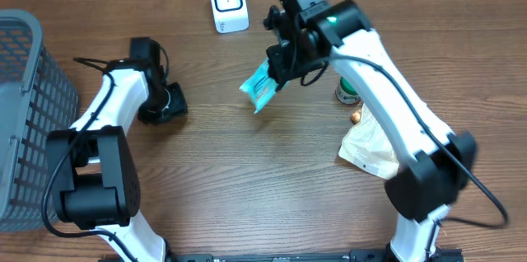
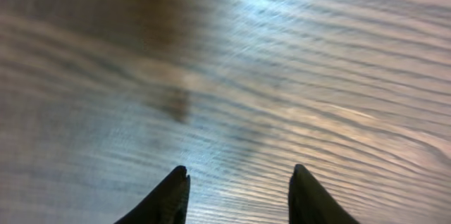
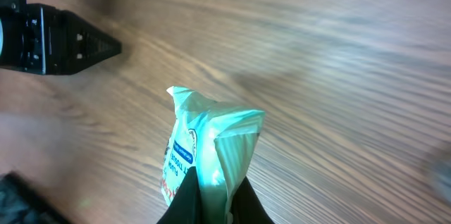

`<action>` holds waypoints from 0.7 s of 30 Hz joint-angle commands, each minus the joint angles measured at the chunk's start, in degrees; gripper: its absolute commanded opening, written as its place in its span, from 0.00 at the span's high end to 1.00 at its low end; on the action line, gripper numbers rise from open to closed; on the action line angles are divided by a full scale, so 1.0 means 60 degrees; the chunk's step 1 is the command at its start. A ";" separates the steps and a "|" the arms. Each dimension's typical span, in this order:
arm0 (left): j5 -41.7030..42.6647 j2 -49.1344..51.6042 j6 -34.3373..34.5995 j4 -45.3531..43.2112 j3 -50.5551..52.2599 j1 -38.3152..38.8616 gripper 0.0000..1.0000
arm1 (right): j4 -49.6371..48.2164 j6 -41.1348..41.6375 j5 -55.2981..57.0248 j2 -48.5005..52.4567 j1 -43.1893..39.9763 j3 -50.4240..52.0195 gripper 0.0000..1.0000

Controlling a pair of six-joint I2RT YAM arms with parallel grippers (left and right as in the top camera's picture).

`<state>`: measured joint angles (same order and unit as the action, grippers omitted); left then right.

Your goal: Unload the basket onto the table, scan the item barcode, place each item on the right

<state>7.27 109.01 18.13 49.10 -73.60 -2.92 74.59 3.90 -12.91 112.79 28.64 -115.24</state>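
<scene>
A: Where's the packet sitting?
B: I'm watching the right gripper clamping it over the table, near the middle. The barcode isn't showing, and the print is blurring. The left gripper is hanging low, jaws apart.

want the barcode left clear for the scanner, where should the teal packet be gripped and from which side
By one narrow end, coming from above. The teal packet is thin and flat there, so the right claw can shut fully on it. The rest hangs free below, with its printed faces uncovered for the white scanner.
</scene>
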 commanded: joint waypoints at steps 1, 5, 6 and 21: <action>0.1392 0.0025 -0.1840 -0.0084 -0.0280 -0.0244 0.63 | 0.0251 0.0783 0.2240 -0.0025 0.0382 -0.0047 0.96; 0.2171 0.0025 -0.2557 -0.0109 -0.0342 -0.0324 0.64 | 0.0375 0.1464 0.3603 0.0138 0.0787 -0.0025 0.96; 0.2339 0.0025 -0.2677 -0.0117 -0.0342 -0.0324 0.65 | 0.0368 0.1519 0.3836 0.0193 0.0900 -0.0025 0.96; 0.1472 0.0025 -0.2310 0.0208 -0.0852 -0.0667 0.59 | 0.0382 0.3778 0.9227 0.1858 0.2448 0.0277 0.96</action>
<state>16.91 109.01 4.08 49.52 -75.24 -5.41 77.12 24.82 34.00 119.02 41.01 -114.72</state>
